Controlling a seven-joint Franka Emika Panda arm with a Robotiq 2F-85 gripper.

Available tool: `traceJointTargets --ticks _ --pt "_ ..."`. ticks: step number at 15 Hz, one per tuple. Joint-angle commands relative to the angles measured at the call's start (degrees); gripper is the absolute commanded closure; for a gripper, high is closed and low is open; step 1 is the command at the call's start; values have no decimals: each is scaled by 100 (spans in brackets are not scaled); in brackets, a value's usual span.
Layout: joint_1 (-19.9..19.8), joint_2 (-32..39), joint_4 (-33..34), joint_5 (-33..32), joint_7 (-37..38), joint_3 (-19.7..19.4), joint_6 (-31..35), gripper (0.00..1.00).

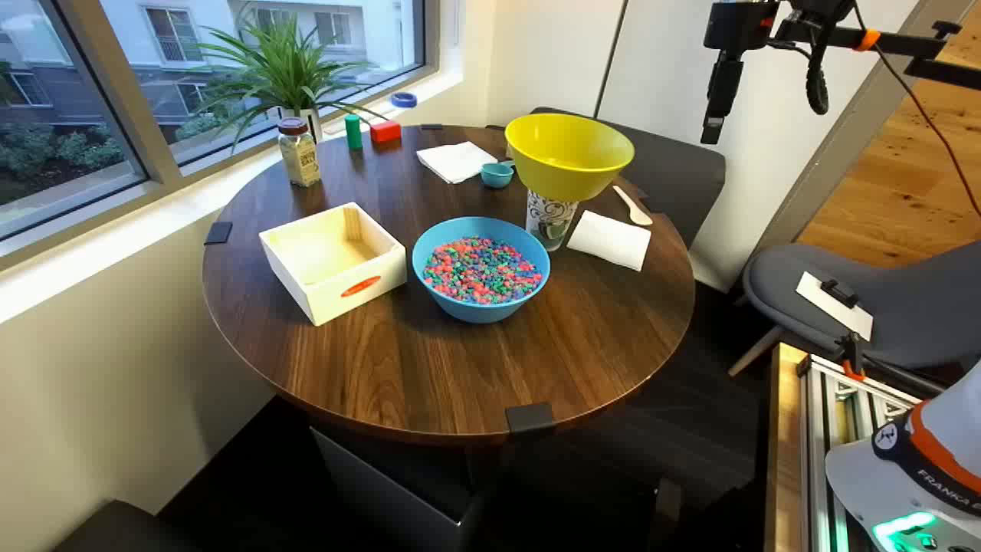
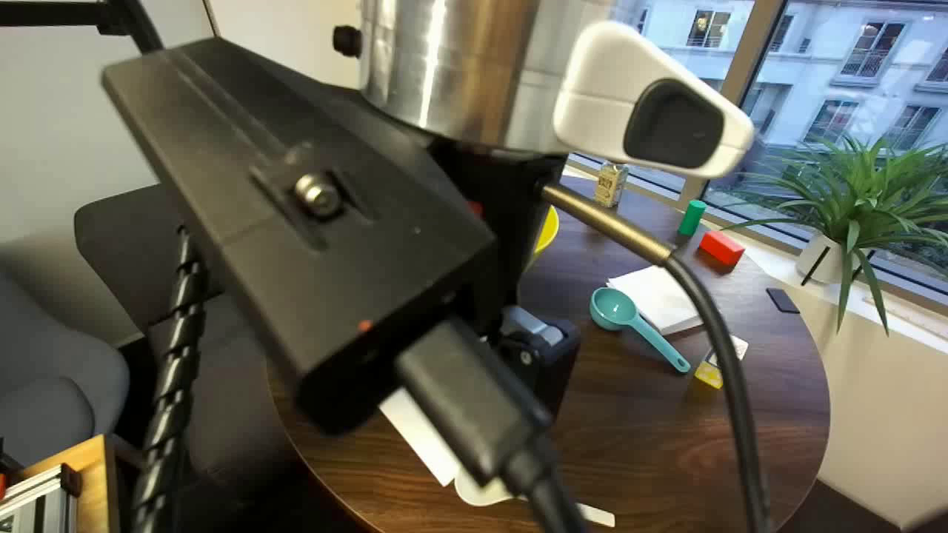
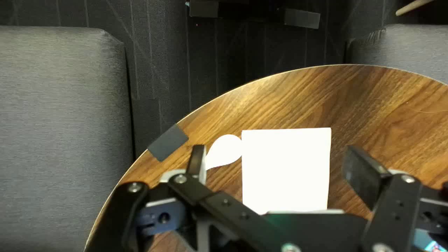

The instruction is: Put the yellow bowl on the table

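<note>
The yellow bowl point(image 1: 569, 157) is supported by a swirl-patterned cup point(image 1: 547, 221) on the table point(image 1: 460, 368); the hand point(image 3: 274, 157) is spread wide.

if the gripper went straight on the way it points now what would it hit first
Probably the white paper on the table: in the wrist view it shows between the jaws of the open gripper. Depth is unclear, so it might instead meet bare table just beside the paper.
</note>
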Motion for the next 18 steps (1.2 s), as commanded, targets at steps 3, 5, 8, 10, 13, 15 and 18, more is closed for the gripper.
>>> traceJointTargets --ticks 3,5,8,10,13,15,18 --pt "-96 8 9 18 -15 87 -8 0" --pt "-96 8 9 18 -15 87 -8 0" --pt "-96 8 9 18 -15 87 -8 0" --pt "-96 8 9 18 -15 87 -8 0" --pt "-96 8 9 18 -15 87 -8 0" --pt "-70 -3 65 220 158 126 101 0" --pt "-52 -14 186 399 513 225 344 0"
